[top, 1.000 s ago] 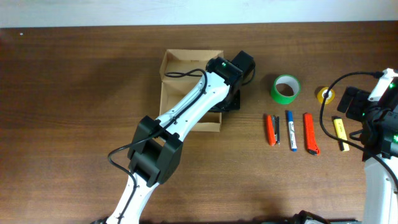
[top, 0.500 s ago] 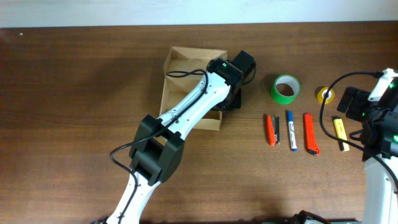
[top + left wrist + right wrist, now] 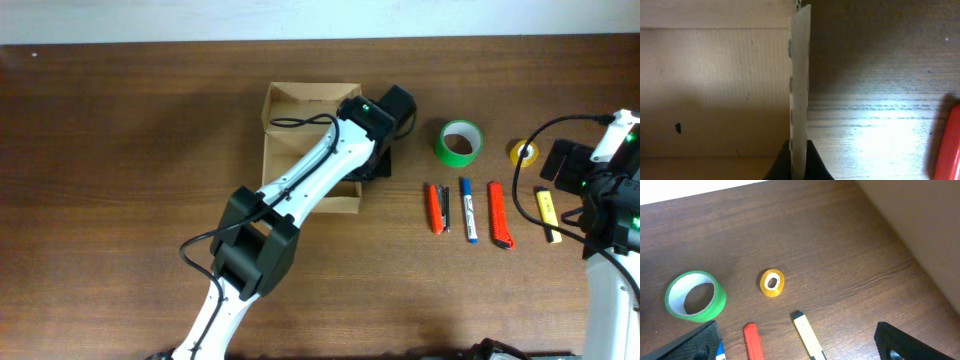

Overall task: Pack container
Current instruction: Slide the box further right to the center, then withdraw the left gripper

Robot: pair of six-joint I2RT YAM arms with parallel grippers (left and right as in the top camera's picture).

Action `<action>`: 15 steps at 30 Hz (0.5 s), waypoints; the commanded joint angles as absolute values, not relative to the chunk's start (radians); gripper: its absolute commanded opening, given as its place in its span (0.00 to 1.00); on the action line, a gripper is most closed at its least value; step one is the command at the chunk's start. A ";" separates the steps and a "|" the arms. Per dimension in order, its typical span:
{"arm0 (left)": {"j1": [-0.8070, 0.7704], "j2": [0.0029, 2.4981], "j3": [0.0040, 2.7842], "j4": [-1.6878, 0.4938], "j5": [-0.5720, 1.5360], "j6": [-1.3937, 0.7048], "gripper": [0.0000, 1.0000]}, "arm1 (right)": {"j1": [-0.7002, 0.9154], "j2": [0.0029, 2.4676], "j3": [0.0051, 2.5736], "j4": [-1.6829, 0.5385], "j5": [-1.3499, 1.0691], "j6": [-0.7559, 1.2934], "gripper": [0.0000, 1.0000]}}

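Container (image 3: 300, 110) sits on the table (image 3: 130, 150), left of centre and toward the far side. Top open, bare cardboard floor showing. Left arm (image 3: 300, 185) comes from the near edge and crosses diagonally over the box to its right wall. Left gripper (image 3: 799, 162) is pinched onto that wall. In the wrist view the thin cardboard edge (image 3: 800, 90) stands upright between two dark fingers (image 3: 782, 167). The jaws are closed down to the board's thickness, one finger on the box side and the other on the table side. In that view the box inside lies left of the wall and wood lies right of it. A blurred red strip (image 3: 951, 145) at that view's right edge is probably one of the red items; cannot tell which.

Right of the container and apart from it lies a green tape roll (image 3: 460, 142), flat on the wood. A small yellow tape roll (image 3: 522, 152) is further right. Nearer than the tapes is a row of long items lying side by side. From left they are a red-and-black stapler (image 3: 437, 208), blue marker (image 3: 468, 210), red cutter (image 3: 499, 214) and yellow marker (image 3: 548, 216).

Right gripper (image 3: 799, 347) is at the right end of the table, above the wood near the yellow tape roll and yellow marker. Its jaws are spread wide with nothing held. Its wrist view looks down on both tape rolls, the red cutter and the yellow marker.
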State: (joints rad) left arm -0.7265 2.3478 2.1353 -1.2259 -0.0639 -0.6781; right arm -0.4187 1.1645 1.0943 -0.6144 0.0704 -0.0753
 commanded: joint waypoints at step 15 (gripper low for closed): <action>-0.746 2.284 2.183 -1.260 -0.251 -0.674 0.63 | -0.399 1.168 1.119 -0.611 0.057 -0.072 0.99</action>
